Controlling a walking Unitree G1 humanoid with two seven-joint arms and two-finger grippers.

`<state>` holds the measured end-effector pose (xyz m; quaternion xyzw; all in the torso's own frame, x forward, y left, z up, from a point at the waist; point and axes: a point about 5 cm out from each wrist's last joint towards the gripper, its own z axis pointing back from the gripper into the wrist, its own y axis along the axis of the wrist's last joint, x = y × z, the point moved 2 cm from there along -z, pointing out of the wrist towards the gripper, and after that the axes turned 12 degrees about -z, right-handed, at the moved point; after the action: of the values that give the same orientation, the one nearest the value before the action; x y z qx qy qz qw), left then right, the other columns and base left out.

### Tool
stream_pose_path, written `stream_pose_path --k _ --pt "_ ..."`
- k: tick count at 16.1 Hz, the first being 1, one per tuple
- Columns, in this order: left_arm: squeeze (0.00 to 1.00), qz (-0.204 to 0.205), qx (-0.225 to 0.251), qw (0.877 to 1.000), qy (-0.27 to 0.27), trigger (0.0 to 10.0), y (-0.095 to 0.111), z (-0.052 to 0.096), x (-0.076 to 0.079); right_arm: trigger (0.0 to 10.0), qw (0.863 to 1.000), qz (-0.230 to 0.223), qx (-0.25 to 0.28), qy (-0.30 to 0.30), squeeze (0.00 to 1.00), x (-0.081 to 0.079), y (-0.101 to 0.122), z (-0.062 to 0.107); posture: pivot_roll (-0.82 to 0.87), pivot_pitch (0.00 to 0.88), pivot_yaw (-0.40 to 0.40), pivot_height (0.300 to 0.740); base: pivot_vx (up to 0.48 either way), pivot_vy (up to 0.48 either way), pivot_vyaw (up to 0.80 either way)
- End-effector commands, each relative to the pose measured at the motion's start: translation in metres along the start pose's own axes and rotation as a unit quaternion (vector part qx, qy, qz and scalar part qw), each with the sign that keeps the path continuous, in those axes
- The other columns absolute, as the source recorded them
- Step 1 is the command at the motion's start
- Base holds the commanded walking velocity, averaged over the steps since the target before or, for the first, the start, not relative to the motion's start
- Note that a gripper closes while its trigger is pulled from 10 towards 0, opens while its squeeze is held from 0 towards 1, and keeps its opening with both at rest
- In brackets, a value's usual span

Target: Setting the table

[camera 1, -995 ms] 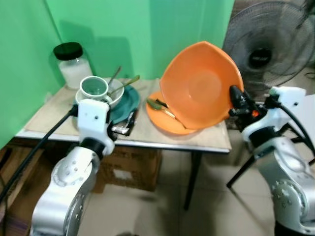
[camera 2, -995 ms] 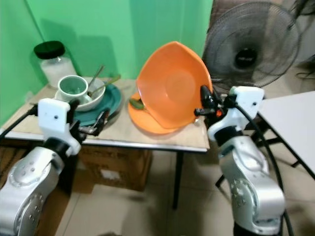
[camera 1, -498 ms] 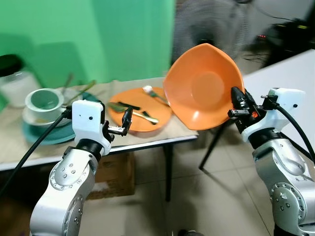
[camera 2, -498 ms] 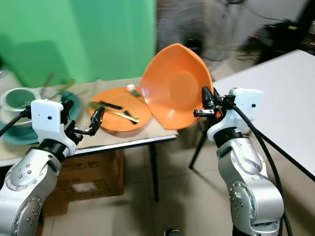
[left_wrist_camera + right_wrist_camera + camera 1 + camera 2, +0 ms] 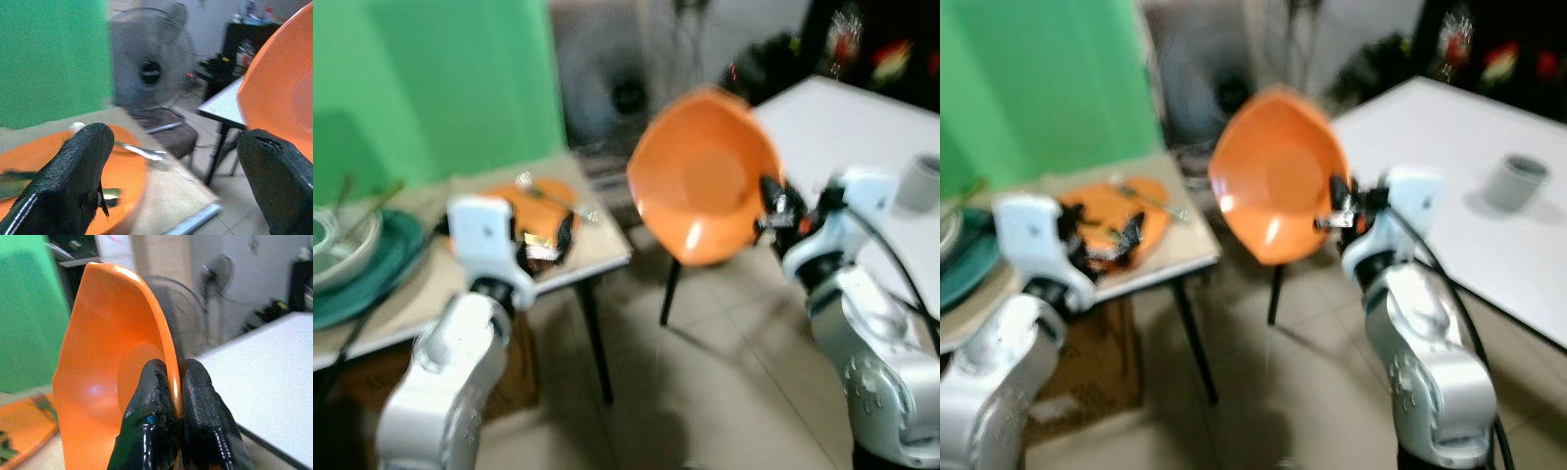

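My right gripper (image 5: pixel 770 203) is shut on the rim of a large orange bowl (image 5: pixel 703 176), held upright on edge in the air past the small table's right end. In the right wrist view the two fingers (image 5: pixel 155 416) pinch the bowl's rim (image 5: pixel 166 347). My left gripper (image 5: pixel 553 240) is open and holds nothing, hovering at the near edge of the small table over an orange plate (image 5: pixel 536 196) with cutlery (image 5: pixel 553 196) on it. In the left wrist view the orange plate (image 5: pixel 122 171) and a fork (image 5: pixel 142 151) lie between the spread fingers (image 5: pixel 73 176). The head views are blurred.
A white table (image 5: pixel 1449 166) with a grey cup (image 5: pixel 1515 182) stands to the right. A floor fan (image 5: pixel 617 93) is behind the bowl. A teal plate with a white bowl (image 5: pixel 352 250) lies at the small table's left end. Tiled floor lies open between the tables.
The view has swung right: the small table slid left and the white table with a grey cup came into view. The right gripper still holds the orange bowl.
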<state>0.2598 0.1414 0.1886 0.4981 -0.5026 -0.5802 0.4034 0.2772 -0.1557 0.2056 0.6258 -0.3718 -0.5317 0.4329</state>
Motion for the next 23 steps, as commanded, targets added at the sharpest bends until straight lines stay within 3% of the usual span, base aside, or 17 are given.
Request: stream_pose_path --k 1,3,9,15,18,23 --pt "0.0 -0.02 0.003 1.0 0.018 10.0 0.002 0.0 -0.008 10.0 1.0 -0.002 0.012 0.024 0.0 -0.011 0.006 -0.002 -0.06 0.0 0.026 0.74 0.0 0.0 -0.8" --pt "0.0 -0.029 0.012 0.999 0.038 10.0 0.004 0.0 -0.013 10.0 1.0 -0.005 -0.001 0.027 0.0 -0.013 0.003 -0.002 -0.06 0.0 0.015 0.74 0.0 0.0 -0.64" --pt "0.0 -0.043 0.008 0.999 0.029 10.0 0.001 0.0 -0.013 10.0 1.0 -0.01 -0.023 0.011 0.0 -0.009 -0.008 -0.001 -0.06 0.0 0.008 0.74 0.0 0.0 0.0" --pt "0.0 -0.073 0.003 0.997 0.016 10.0 0.0 -0.006 -0.012 10.0 0.999 -0.03 -0.034 -0.008 0.0 -0.009 -0.015 0.005 -0.07 0.0 0.021 0.74 0.0 0.201 -0.79" --pt "0.0 -0.072 0.003 0.997 0.015 10.0 0.0 -0.007 -0.011 10.0 0.999 -0.034 -0.033 -0.014 0.0 -0.008 -0.015 0.006 -0.07 0.0 0.023 0.74 0.0 -0.48 -0.8" --pt "0.0 -0.047 0.004 0.999 0.021 10.0 -0.001 -0.006 -0.014 10.0 0.999 -0.031 -0.033 -0.017 0.0 -0.008 -0.013 0.005 -0.07 0.0 0.02 0.74 0.0 0.0 0.0"
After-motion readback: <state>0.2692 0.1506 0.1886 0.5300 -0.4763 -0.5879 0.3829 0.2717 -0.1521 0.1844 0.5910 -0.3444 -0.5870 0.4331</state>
